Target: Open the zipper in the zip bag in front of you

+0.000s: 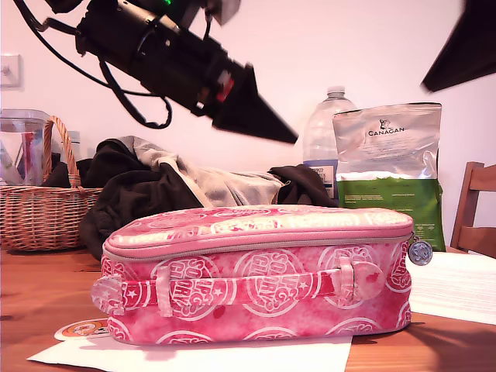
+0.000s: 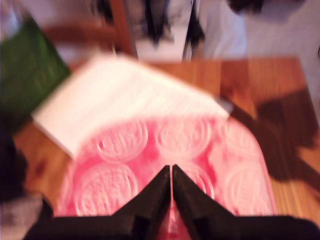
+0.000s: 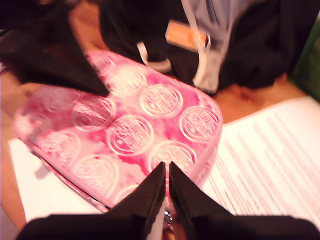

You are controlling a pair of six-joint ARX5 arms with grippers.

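Zipper (image 1: 263, 246) runs as a thin grey line just under the top panel of the zip bag (image 1: 256, 302), following the bag's long axis, which lies across the exterior view from left to right. Its round silver pull (image 1: 420, 252) hangs at the end on the exterior view's right. The bag lies flat on the wooden surface (image 1: 31, 310), its strap handle (image 1: 248, 291) facing the exterior camera, with printed paper (image 1: 457, 283) just beside its end on the exterior view's right. My first end effector (image 1: 291, 138) hovers above the bag, clear of it, jaws pressed together on nothing. My second end effector (image 3: 166, 165) hangs over the end near the paper; its jaws look closed and empty, though blur leaves that a little unsure.
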